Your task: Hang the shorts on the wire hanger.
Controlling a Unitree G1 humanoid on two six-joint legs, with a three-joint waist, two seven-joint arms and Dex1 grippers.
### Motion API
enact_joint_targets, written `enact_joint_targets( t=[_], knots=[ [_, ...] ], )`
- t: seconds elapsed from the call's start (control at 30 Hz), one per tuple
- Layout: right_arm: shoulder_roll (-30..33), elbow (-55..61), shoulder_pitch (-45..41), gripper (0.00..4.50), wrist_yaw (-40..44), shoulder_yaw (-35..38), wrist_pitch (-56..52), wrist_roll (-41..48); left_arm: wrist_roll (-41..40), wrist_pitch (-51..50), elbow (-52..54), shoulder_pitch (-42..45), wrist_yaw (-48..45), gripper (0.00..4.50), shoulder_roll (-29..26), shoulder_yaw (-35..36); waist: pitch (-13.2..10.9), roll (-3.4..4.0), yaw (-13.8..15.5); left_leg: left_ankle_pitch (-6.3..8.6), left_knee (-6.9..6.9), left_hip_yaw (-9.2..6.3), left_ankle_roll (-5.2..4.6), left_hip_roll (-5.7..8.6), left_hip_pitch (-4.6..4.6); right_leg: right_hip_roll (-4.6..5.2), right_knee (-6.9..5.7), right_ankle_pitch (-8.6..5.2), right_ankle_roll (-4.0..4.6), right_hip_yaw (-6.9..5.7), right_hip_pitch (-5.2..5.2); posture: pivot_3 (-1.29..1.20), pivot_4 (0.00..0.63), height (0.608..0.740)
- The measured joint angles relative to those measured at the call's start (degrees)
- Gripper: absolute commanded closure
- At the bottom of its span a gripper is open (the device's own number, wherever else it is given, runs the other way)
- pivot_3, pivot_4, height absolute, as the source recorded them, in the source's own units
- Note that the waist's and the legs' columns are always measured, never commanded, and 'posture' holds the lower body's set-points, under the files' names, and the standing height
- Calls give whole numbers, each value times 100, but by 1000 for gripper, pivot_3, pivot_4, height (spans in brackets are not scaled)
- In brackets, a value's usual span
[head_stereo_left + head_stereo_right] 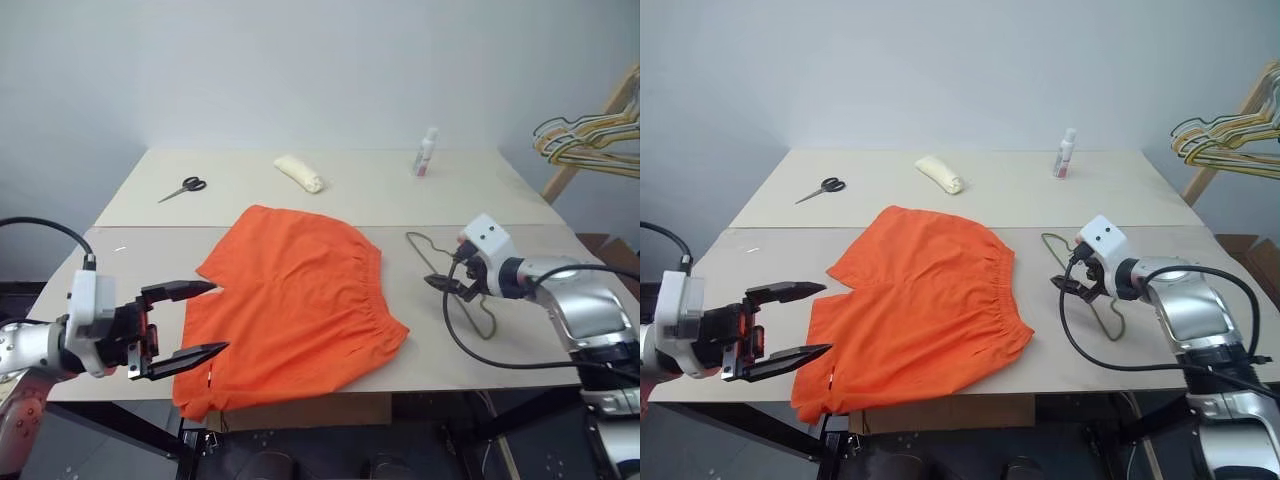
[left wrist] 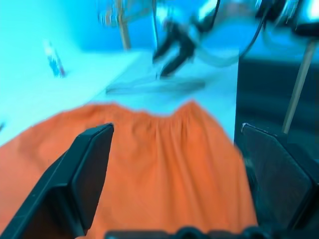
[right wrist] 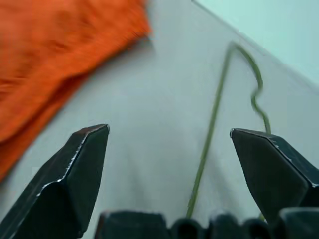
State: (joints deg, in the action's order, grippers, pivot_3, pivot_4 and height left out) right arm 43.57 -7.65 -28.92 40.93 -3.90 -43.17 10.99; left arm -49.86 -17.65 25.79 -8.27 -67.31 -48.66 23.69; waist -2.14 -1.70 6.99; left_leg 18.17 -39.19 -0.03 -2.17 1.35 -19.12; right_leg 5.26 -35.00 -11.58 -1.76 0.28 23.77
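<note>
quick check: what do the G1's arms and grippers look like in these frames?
Both arms are silver-grey metal with a white box at each wrist and black cables looping off. The left gripper and right gripper each have two black tapered fingers; red shows inside the left gripper's base.

A pale beige table [image 1: 330, 190] is set against a plain light wall [image 1: 300, 60]; a wooden rack [image 1: 590, 140] is seen beyond its far right corner.
</note>
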Motion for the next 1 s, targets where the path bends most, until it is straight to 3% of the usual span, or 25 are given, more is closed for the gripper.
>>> enact_joint_targets(
  t=[0.23,0.5,0.6,0.93,1.0],
  knots=[
    [-217,-1024,-28,0,-87,20,221,-101,-182,-599,476,346,399,26,58,-528,9,2,-75,-6,-1,8,10,13,-27,1,-2,8,-4,15,38,195,0,740],
    [-177,-1581,-35,0,563,-333,661,-396,41,-654,593,318,250,26,-81,-660,9,3,-213,-7,-1,10,10,10,-14,-8,-10,11,-1,17,30,195,0,740],
    [-120,-1582,-36,560,806,-464,720,-495,268,-627,591,318,244,0,-79,-783,22,-1,-216,-7,-1,9,10,9,-6,-10,-10,11,0,15,18,195,0,740],
    [-265,-1675,-194,4105,726,-633,469,-810,547,-612,587,368,269,0,20,-955,95,-27,-207,-8,-1,6,11,8,10,-8,-8,12,-1,15,-1,190,0,740],
    [-299,-1712,-237,4481,650,-631,387,-865,581,-612,589,379,271,0,65,-1010,97,-25,-200,-7,-1,3,11,6,30,-10,-2,11,-1,11,-29,187,0,740]
  ],
)
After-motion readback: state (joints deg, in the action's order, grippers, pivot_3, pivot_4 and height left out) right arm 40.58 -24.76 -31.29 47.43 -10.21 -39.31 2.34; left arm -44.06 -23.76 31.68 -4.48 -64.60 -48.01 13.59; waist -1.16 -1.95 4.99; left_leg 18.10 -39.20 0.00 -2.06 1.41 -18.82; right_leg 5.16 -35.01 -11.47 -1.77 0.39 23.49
